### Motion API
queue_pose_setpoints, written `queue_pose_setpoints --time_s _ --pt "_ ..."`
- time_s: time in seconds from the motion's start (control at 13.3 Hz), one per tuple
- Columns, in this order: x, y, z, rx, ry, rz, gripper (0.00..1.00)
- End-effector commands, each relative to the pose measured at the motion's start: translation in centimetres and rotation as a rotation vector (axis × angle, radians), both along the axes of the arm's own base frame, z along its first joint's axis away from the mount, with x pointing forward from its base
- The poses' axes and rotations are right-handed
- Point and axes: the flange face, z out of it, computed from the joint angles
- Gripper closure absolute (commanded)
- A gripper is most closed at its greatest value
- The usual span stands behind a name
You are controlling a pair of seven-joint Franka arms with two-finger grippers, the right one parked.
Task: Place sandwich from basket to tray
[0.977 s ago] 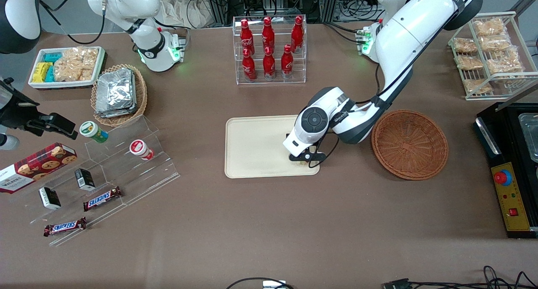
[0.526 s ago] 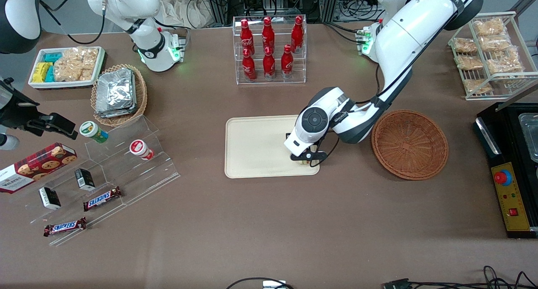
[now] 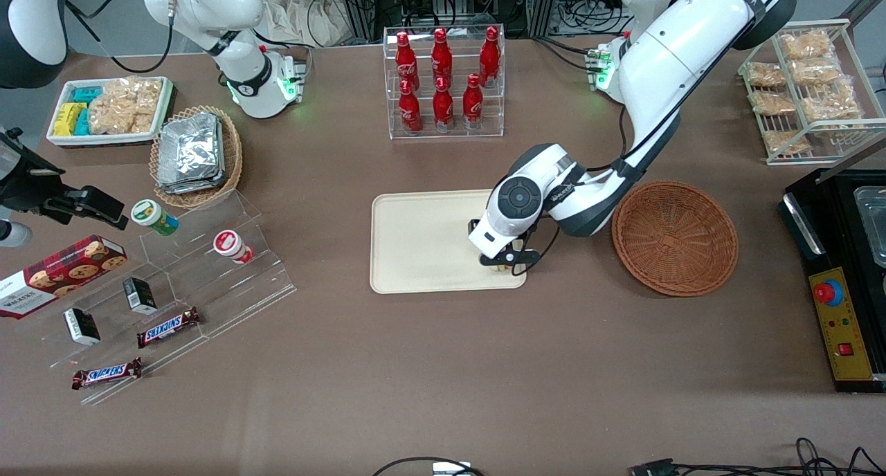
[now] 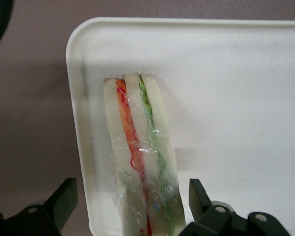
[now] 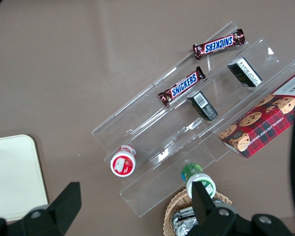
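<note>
The sandwich (image 4: 140, 157), a clear-wrapped wedge with red and green filling stripes, lies on the cream tray (image 4: 236, 98) close to one rounded corner. My left gripper (image 4: 132, 201) hangs just above it, open. One black finger (image 4: 64, 196) stands on either side, with gaps to the wrapping. In the front view the gripper (image 3: 502, 260) is over the tray (image 3: 422, 241) at the corner nearest the camera and toward the working arm's end, covering most of the sandwich. The round brown wicker basket (image 3: 675, 237) stands beside the tray with nothing in it.
A clear rack of red bottles (image 3: 443, 81) stands farther from the camera than the tray. Toward the parked arm's end are an oval basket of foil packets (image 3: 194, 154), clear steps with snacks (image 3: 187, 282) and a white snack tray (image 3: 107, 109). A black appliance (image 3: 841, 282) stands at the working arm's end.
The left gripper has shifted only very slightly over the tray's corner. The sandwich and everything else stay where they were.
</note>
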Motion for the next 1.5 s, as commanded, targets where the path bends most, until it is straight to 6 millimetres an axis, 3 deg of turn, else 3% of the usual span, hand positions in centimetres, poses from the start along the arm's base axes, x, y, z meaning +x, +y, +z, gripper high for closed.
queue_pose_setpoints --time_s 0.0,0.3,0.45,0.6,0.9,1.05,1.28,1.35,1.43 --pt "0.9 0.4 4.1 0.030 -0.054 0.021 0.00" --pt "3.9 2.5 16.4 0.122 -0.088 0.073 0.00" --pt "3.1 3.4 22.6 0.150 -0.152 0.085 0.00" --pt "4.2 9.0 26.5 0.178 -0.162 0.108 0.00" --pt "4.4 24.8 31.4 0.139 -0.180 0.063 0.00" --pt "3.1 29.1 33.3 0.099 -0.194 0.068 0.00" --pt "1.8 35.8 33.8 0.034 -0.233 0.021 0.00" --pt "2.2 37.0 34.0 0.029 -0.230 0.025 0.00" --pt "2.4 37.0 34.3 0.030 -0.229 0.025 0.00"
